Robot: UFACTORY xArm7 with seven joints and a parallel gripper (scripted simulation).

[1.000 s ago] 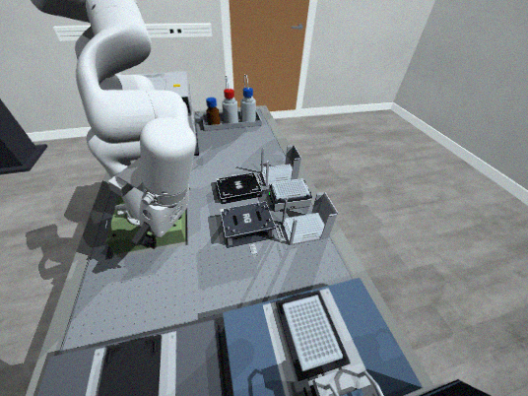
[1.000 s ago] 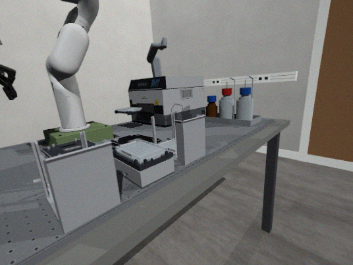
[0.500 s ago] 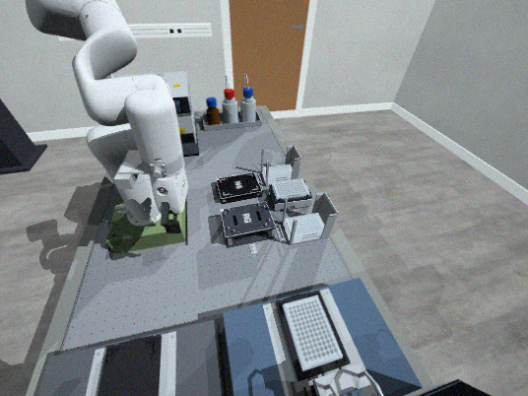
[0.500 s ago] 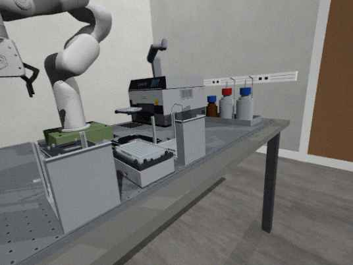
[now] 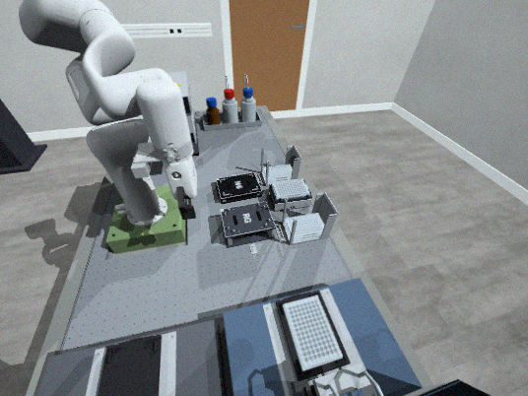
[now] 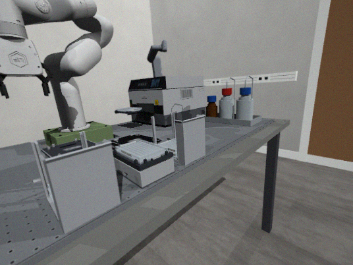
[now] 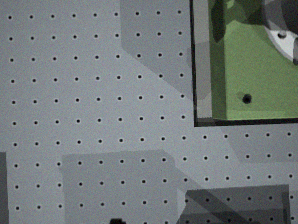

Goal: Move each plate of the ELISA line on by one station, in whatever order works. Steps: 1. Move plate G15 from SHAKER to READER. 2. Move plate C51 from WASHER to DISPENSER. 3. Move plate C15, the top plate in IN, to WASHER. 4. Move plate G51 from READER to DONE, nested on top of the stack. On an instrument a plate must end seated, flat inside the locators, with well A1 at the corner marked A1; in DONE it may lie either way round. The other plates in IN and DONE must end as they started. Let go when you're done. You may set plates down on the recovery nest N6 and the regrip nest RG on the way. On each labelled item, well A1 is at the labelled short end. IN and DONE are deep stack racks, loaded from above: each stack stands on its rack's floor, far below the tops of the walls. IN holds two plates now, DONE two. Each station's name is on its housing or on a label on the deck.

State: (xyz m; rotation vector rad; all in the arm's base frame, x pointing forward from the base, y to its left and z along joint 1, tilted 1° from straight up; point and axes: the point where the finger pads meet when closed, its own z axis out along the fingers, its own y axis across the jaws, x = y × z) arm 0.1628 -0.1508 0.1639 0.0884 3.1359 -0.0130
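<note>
My gripper (image 5: 186, 206) is open and empty. It hangs above the deck beside the arm's green base (image 5: 147, 228), left of the nests; it also shows in the exterior view (image 6: 24, 88). A white well plate (image 5: 291, 189) (image 6: 142, 152) sits on the small shaker unit between two white stack racks (image 5: 309, 226) (image 5: 282, 171). Another white plate (image 5: 311, 332) lies on the blue instrument at the front edge. A plate rests on the tray (image 6: 128, 112) of the grey instrument (image 6: 166, 97) at the back. The plate labels are too small to read. The wrist view shows only perforated deck and the green base's corner (image 7: 250, 65).
Two black nests, N6 (image 5: 238, 190) and RG (image 5: 246, 220), lie between my gripper and the shaker. A dark, empty instrument bay (image 5: 130, 364) sits at the front left. Three bottles (image 5: 230, 109) stand in a holder at the back. The rack walls (image 6: 79, 184) (image 6: 190, 140) stand tall.
</note>
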